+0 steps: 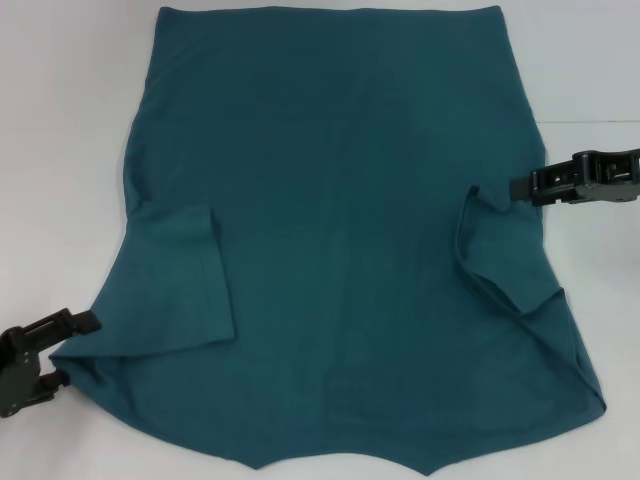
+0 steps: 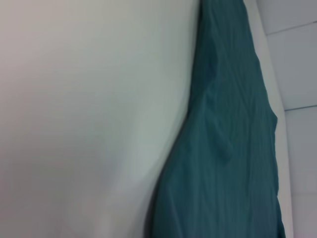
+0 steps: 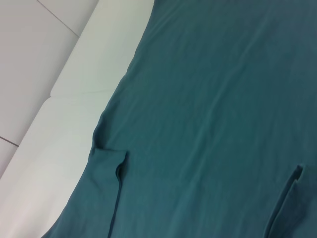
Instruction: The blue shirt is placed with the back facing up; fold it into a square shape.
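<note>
Head view: the blue shirt is lying flat on the white table, filling most of the frame from top edge to bottom edge, w/ both sleeves already lying folded in over the body. Left sleeve flap is sitting at lower left, right sleeve flap at centre right. The left gripper is sitting at the lower left corner of the frame, right at the shirt's side edge by the shoulder; it's looking fully open, one finger above and one below the cloth edge, and it's not actually pinching fabric. The right gripper is reaching in from the right edge at mid height, its tip at the shirt's side seam near the armpit fold; finger opening and grip on cloth not clear.

Left wrist view: shirt is running as a strip down the right part of the frame, bare table filling the left. No fingers showing.

Right wrist view: shirt is covering the right and centre, table at the left; both sleeve folds are showing near the bottom. No fingers showing here either.

Handling, as a judgement: light, soft, limp matte fabric, no stiffness, so it's going to sag and drag when lifted; not fragile, not slippery. Best hold prob. at edges/corners, pinching through doubled layers at shoulder and hem, both sides lifting evenly so the fold isn't skewing.
</note>
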Controlling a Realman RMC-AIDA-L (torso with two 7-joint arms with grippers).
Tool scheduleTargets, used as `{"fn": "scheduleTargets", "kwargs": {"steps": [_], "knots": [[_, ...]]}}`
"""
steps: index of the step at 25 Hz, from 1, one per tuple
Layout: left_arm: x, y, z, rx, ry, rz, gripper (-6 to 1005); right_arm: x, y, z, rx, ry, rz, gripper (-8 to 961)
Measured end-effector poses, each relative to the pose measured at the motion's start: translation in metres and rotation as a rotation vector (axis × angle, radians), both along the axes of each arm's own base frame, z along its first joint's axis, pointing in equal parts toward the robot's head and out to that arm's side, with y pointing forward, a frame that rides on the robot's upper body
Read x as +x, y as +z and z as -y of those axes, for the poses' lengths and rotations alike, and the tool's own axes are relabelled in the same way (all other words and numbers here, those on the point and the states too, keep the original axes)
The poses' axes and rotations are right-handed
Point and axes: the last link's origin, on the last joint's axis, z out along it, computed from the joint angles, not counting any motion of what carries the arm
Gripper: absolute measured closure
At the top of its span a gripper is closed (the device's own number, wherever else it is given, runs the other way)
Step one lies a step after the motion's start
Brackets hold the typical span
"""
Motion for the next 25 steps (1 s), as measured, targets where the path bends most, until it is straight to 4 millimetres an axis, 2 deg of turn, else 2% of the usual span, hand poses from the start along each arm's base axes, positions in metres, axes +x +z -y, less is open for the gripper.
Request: {"fn": "scheduleTargets", "kwargs": {"steps": [6, 17, 25], "knots": [[-0.0081, -0.0007, -0.0002, 0.005, 0.045, -0.034, 91, -0.0014, 0.0007, -0.0005, 0.004, 0.004, -0.006, 464], [-0.0022, -0.0019, -0.0051, 0.018, 0.012, -0.019, 101, -0.0005, 0.0008, -0.0001, 0.003, 0.001, -0.007, 464], [-0.0035, 0.0008, -0.0057, 0.043, 0.009, -0.021, 227, 0.0017, 0.0017, 0.0012, 0.004, -0.002, -0.006, 464]]}}
